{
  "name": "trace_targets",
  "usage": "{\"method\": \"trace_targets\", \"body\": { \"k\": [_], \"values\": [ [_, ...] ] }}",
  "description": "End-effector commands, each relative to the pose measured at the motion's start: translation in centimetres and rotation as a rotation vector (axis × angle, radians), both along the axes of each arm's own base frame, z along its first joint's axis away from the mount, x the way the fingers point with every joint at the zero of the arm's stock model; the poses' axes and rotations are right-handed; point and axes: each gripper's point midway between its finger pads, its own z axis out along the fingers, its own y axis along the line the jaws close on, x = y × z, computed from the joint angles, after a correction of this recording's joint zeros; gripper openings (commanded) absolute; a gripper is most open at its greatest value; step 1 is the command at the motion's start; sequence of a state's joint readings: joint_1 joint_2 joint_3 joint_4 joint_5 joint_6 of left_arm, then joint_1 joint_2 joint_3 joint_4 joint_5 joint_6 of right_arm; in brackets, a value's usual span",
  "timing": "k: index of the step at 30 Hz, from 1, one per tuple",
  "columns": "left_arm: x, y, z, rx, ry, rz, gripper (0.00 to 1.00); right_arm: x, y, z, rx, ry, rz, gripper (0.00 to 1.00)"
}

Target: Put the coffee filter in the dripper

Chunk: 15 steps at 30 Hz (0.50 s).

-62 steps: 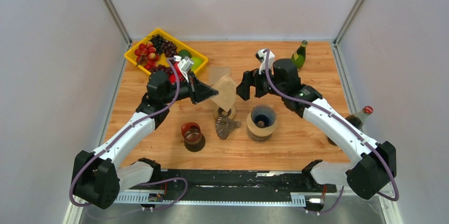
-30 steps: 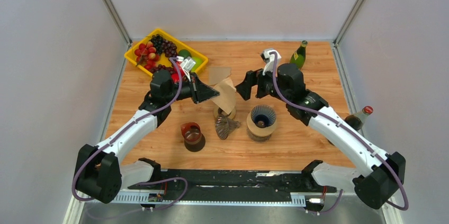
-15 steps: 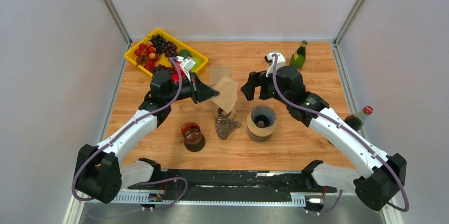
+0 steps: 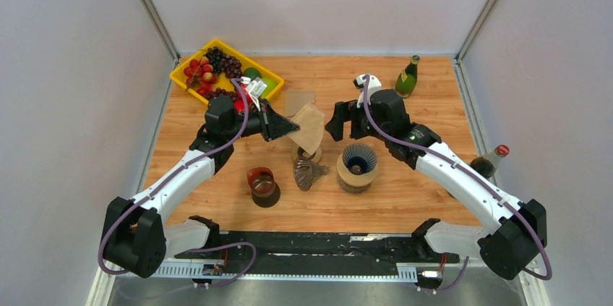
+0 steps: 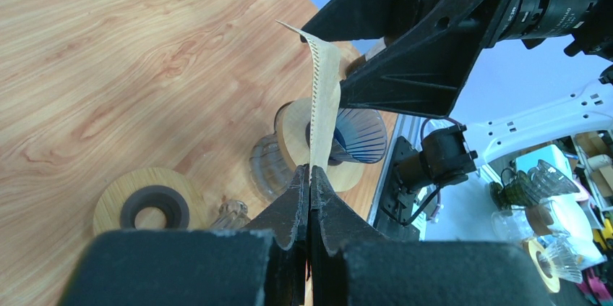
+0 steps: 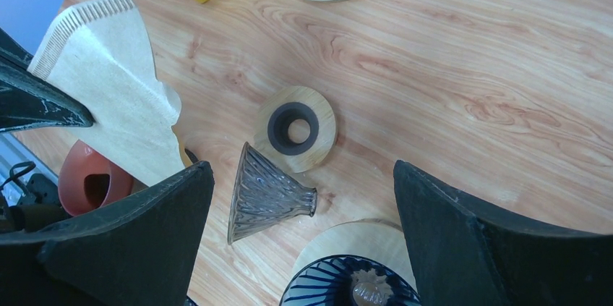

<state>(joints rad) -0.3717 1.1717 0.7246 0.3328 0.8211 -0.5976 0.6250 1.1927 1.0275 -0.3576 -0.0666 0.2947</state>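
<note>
The coffee filter (image 4: 309, 126) hangs above the counter (image 4: 405, 197), left of the blue dripper (image 4: 358, 159). It is clamped in my left fingers (image 5: 289, 208) and hasn't moved. My right fingers (image 6: 144, 226), spread wide and empty, just edged back toward it, so a handover seems likely.

Right fingers (image 6: 499, 241) wide apart over counter (image 6: 448, 67). Paper filter (image 6: 108, 82) at left. Glass cone (image 6: 264, 194) on its side, just beside wooden ring (image 6: 298, 129). Blue dripper (image 6: 347, 286) at bottom edge.

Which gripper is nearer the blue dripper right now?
Right. The right gripper, open, hangs just past the blue dripper on its far-left side. The left gripper, shut on the coffee filter, sits farther off to the dripper's left.
</note>
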Motion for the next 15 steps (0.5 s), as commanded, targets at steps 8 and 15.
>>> {"method": "trace_targets", "body": {
  "k": [8,15],
  "values": [
    [0.02,-0.16,1.93,-0.025,-0.055,-0.011,0.00,-0.62,1.85,1.76,0.074,0.002,0.087,0.97],
    [0.24,-0.21,1.71,-0.022,-0.045,-0.007,0.00,-0.93,1.87,2.12,0.089,0.003,0.091,0.97]
  ]
}}
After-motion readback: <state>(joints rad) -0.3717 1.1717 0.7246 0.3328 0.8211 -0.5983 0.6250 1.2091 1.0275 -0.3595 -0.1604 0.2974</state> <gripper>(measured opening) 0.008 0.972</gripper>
